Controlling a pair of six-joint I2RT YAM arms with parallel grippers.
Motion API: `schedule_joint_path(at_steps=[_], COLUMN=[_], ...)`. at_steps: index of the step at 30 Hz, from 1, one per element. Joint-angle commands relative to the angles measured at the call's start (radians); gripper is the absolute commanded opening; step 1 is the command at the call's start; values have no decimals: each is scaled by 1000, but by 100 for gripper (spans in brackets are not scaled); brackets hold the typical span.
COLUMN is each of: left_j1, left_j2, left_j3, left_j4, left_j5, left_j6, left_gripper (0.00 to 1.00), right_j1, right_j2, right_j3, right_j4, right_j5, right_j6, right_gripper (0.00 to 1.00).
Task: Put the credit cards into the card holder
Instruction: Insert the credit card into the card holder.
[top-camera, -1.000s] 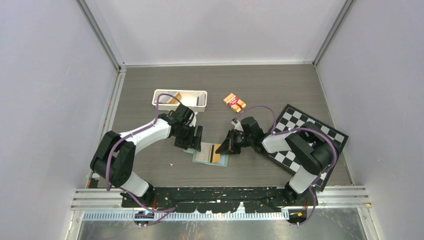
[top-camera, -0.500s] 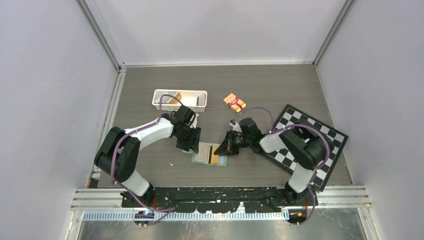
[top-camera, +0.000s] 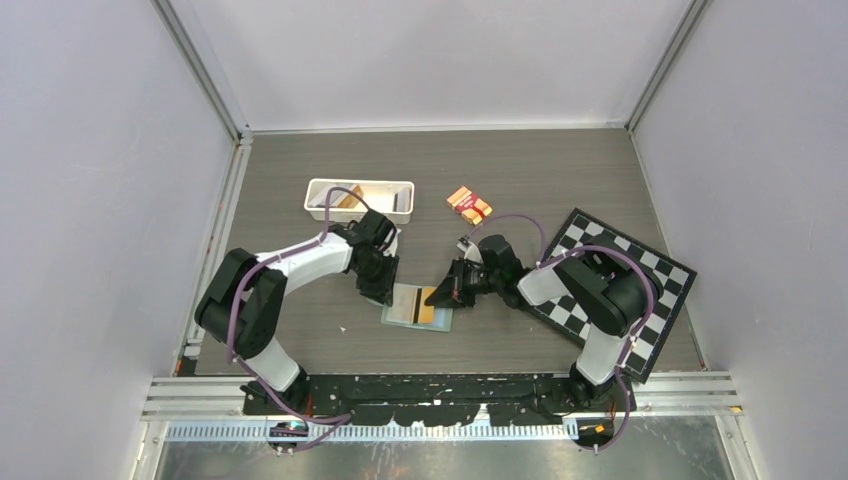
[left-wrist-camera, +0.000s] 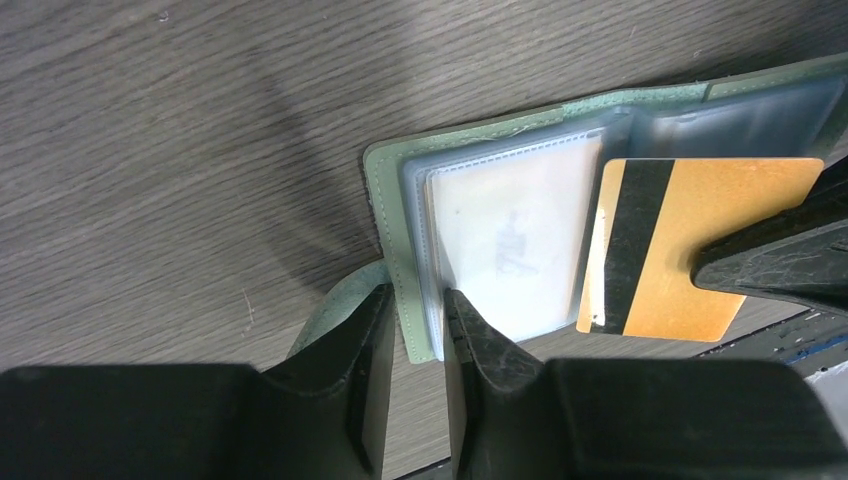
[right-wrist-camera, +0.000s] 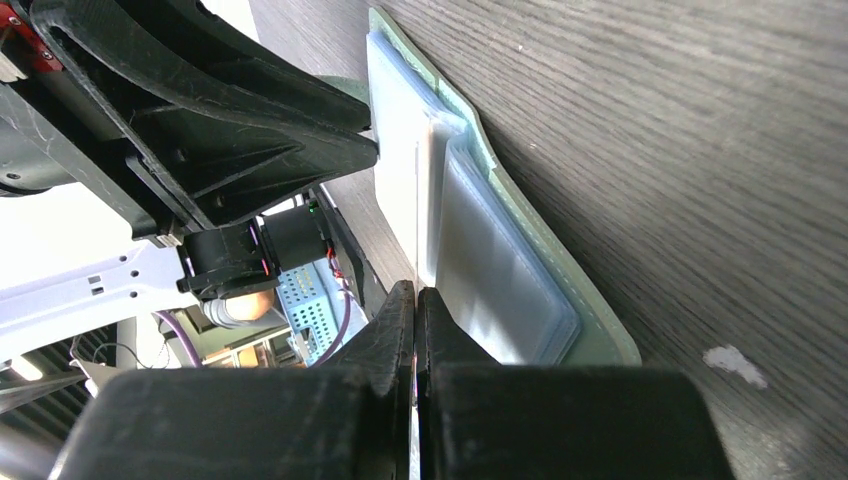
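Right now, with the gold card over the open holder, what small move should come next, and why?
Probably the right gripper should slide the card a little toward the left gripper, into the clear sleeve. It is shut on the card, whose striped end lies at the sleeve's mouth. The left gripper is closing on the holder at its opposite edge, so it should not slip.

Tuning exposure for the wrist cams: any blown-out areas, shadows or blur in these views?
Top external: even, soft light, no glare. Left wrist: sage-green folding card holder and gold-tan card sharp; dark shadow on the wood table beside the holder; near fingers nearly black. Right wrist: upper-left background blown out white, near fingers soft, holder's clear sleeves in focus.
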Motion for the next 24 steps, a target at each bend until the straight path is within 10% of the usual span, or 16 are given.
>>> schedule_joint_path(at_steps=[1,24], left_j1=[-12,-27], left_j2=[29,46], left_j3=[22,29], left_j4=[-35,-52], left_j5=[-84,-113], left_j6=[23,27], left_gripper=[23,14], right_j1=[7,7], right_j2=[-7,39], right_j3=[11,11], right_j4=[43,14], right_j5=[-8,3], right_j6=[-1,-8], right_gripper=[1,1])
